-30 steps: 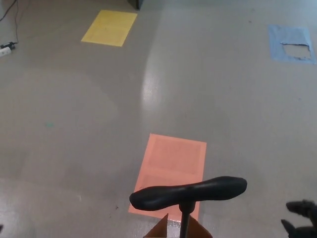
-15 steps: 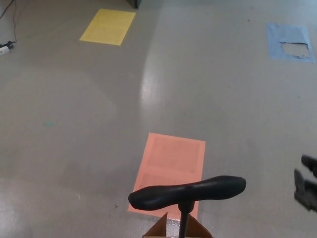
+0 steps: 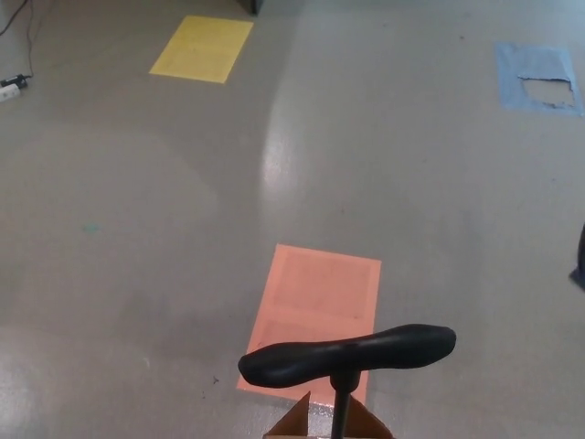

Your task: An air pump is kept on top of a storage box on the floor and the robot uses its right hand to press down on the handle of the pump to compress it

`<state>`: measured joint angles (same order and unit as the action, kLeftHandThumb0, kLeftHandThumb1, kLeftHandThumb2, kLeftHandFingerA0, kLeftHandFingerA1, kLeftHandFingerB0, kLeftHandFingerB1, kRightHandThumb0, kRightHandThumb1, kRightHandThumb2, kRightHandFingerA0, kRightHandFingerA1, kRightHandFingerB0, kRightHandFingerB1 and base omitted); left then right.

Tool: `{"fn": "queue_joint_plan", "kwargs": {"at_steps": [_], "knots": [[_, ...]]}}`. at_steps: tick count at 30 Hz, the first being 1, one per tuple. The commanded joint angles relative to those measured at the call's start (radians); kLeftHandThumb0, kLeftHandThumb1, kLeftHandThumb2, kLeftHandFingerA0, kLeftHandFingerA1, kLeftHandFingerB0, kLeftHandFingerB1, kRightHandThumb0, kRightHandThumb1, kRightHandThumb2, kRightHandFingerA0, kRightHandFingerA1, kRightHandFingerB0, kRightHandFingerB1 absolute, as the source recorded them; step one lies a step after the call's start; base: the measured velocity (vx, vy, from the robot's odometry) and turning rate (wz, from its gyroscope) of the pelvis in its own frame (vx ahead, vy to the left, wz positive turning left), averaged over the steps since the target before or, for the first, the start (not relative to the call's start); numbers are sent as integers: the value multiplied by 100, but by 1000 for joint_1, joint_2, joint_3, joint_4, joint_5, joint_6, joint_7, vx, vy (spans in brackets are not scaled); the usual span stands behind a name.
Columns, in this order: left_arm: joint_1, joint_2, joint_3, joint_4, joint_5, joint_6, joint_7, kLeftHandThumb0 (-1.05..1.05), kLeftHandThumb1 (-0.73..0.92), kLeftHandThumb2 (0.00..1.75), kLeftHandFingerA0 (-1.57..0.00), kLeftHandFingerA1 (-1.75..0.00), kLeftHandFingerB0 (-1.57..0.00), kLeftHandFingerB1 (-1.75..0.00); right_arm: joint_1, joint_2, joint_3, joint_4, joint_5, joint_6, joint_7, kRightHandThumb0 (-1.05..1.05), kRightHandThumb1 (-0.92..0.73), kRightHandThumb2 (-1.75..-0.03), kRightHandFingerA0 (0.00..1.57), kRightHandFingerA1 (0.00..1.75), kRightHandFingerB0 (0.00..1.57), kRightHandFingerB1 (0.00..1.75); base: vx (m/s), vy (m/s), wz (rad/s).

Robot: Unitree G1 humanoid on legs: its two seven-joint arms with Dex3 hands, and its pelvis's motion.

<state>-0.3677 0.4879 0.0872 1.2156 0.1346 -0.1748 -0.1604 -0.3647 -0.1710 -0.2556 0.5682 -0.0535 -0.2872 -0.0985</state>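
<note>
Three coloured patches mark the grey floor (image 3: 137, 229): orange (image 3: 315, 315), yellow (image 3: 201, 48) and blue (image 3: 539, 78). Low in the middle we see the pump handle (image 3: 347, 354) raised on its rod (image 3: 340, 412), above a brown box corner (image 3: 306, 422). It looks stiff and smooth; we would press on its centre. Only a sliver of our right hand (image 3: 579, 261) shows, so we cannot tell its fingers.

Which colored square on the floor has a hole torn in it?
The blue square, far off on the right. It has a ragged hole. The yellow square and the orange square are whole.
</note>
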Motion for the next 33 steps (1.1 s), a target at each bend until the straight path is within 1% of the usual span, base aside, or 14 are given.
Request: {"fn": "queue_joint_plan", "kwargs": {"at_steps": [1,5,11,12,13,14,15,16,20,25,30,31,32,33], "knots": [[-28,41,26,-9,-38,-137,-68,-81,84,111,-6,-30,-6,-17,-19,-318,-117,-1096,438,253,182,-89,-75,-111,2,18,9,19,0,0,0],[-19,42,21,-6,-30,-134,-56,-80,84,111,-6,-29,-6,-18,-151,-376,-53,-1149,488,325,232,-90,-76,-111,9,21,9,23,0,0,0],[14,36,13,-5,-25,-140,-68,-76,83,111,-5,-33,-4,-22,-291,-406,70,-1151,418,342,348,-80,-75,-113,0,21,5,21,0,0,0],[15,38,8,-2,-19,-143,-69,-77,83,112,-5,-32,-4,-22,-315,-414,94,-1156,409,351,374,-83,-75,-101,3,17,0,18,0,0,0],[13,40,2,0,-14,-140,-70,-77,84,113,-6,-32,-5,-21,-332,-423,116,-1175,386,375,386,-83,-80,-119,0,18,0,17,0,0,0],[12,42,-3,2,-7,-137,-71,-77,84,113,-6,-32,-5,-21,-350,-432,139,-1199,358,405,398,-83,-80,-119,0,18,0,17,0,0,0],[11,43,-8,1,-2,-137,-64,-77,83,112,-6,-34,-5,-22,-368,-430,162,-1226,356,441,399,-92,-77,-98,0,15,3,17,0,0,0],[9,43,-9,0,0,-134,-59,-78,83,112,-7,-34,-6,-23,-381,-426,179,-1241,361,463,402,-82,-77,-118,0,19,2,19,0,0,0],[8,39,-15,-2,6,-121,-48,-78,82,111,-7,-36,-6,-23,-441,-425,263,-1274,341,502,467,-93,-90,-124,0,9,0,9,0,0,0],[26,35,-14,0,4,-128,-50,-67,79,111,-3,-40,-2,-27,-507,-413,346,-1271,367,530,554,-93,-88,-122,0,11,0,11,0,0,0],[31,44,-26,-1,17,-143,-49,-75,84,112,-6,-34,-5,-22,-528,-395,411,-1274,328,535,590,-92,-86,-117,4,16,4,16,0,0,0],[28,47,-29,1,22,-129,-43,-77,85,114,-6,-30,-5,-20,-532,-390,431,-1271,313,539,600,-81,-92,-76,1,24,1,22,0,0,0],[27,47,-26,3,18,-118,-44,-80,86,113,-6,-24,-6,-18,-539,-396,463,-1275,301,563,624,-88,-86,-121,0,13,0,13,0,0,0],[28,41,-16,4,7,-113,-49,-80,86,113,-6,-25,-6,-18,-548,-411,496,-1284,298,599,655,-87,-85,-121,0,13,0,13,0,0,0]]}}
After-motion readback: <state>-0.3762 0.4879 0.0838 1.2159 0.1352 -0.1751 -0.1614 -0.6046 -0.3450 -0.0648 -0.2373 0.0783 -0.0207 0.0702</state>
